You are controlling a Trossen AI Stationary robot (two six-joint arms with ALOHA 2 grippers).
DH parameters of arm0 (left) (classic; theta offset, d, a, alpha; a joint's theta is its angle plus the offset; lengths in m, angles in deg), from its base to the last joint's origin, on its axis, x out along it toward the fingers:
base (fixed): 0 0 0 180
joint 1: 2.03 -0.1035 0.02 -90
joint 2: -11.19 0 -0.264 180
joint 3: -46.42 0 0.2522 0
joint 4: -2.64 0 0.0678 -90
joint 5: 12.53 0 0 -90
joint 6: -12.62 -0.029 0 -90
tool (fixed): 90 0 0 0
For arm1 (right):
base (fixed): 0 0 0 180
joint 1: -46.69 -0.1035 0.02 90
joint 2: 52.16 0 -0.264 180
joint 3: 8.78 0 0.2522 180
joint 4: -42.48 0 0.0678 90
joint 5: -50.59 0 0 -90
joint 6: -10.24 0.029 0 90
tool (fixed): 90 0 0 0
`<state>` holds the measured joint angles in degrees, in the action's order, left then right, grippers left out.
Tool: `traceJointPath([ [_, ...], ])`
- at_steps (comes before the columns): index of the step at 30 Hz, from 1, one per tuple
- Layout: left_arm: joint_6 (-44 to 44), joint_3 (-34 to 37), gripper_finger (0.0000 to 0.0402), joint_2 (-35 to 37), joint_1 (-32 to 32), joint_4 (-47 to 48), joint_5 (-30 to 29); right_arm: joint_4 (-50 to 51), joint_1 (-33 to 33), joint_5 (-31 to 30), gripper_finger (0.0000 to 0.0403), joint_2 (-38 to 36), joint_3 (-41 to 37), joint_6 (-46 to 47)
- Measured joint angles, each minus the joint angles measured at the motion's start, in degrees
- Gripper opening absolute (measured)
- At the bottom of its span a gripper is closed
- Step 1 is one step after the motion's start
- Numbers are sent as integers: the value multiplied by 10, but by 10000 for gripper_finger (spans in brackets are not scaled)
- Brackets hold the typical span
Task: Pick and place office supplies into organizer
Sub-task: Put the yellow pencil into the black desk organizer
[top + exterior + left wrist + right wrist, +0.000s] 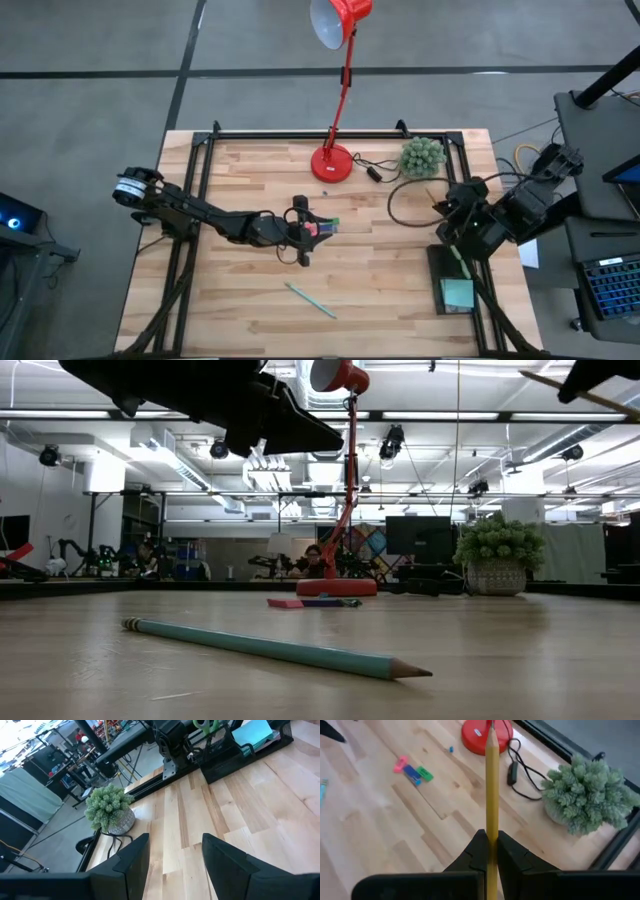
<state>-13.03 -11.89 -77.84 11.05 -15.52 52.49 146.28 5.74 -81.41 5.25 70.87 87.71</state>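
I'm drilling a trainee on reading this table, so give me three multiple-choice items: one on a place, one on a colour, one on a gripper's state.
1. Where does the organizer sit on the table in the high view?
A. beside the red lamp's base
B. near the table's right edge, by the right arm
C. under the left arm

2. What colour is the pencil in the right gripper?
A. yellow
B. teal
C. red

3. How is the left gripper?
A. shut on the pad
B. shut on scissors
C. open, empty

Key: 1 B, the dark tray lies by the right edge; 2 A, the right wrist view shows a yellow shaft; 3 C, bare wood shows between its fingers.
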Motion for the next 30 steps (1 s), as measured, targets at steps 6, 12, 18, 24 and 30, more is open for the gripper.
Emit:
traceJointPath([
  [6, 0, 0, 167, 0, 0, 5, 0, -1, -46, 19, 13, 1, -50, 74],
  [12, 13, 0, 167, 0, 0, 6, 0, -3, -113, 20, 13, 12, -77, 144],
  [18, 14, 0, 167, 0, 0, 13, 0, -2, -150, 17, 13, 47, -99, 175],
  [24, 15, 0, 167, 0, 0, 13, 0, 0, -158, 19, 13, 83, -114, 177],
  [30, 15, 0, 167, 0, 0, 13, 0, -1, -158, 15, 13, 109, -124, 179],
])
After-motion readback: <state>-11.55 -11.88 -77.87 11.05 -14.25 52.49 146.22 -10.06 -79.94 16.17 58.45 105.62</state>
